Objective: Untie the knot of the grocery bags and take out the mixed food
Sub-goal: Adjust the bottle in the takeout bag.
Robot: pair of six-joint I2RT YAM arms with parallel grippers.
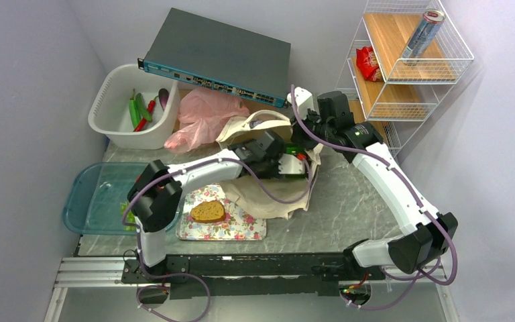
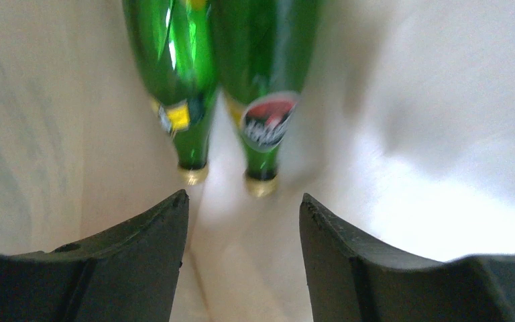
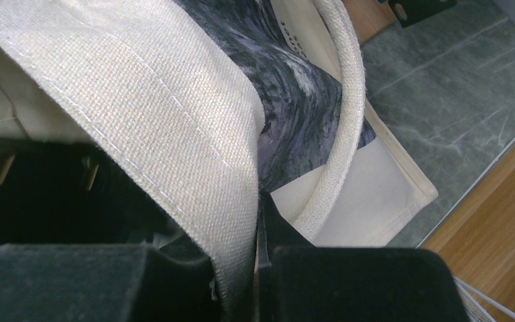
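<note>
Canvas edge of the tote (image 3: 174,114) was pinched tight in the right gripper (image 3: 255,258), lower centre. The left gripper (image 2: 243,201) stood part open and empty inside the tote — two green bottles (image 2: 174,60) lay just ahead, upper centre.

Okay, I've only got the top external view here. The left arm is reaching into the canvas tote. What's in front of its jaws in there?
Observer: Two green bottles lie side by side, a yellow-labelled bottle and a red-labelled bottle, with their capped necks toward the left gripper.
Operator: Has it grabbed one?
Observer: No. Its jaws stand open, just short of both caps.
Operator: And the right arm?
Observer: The right gripper has its jaws shut on the rim of the canvas tote.
</note>
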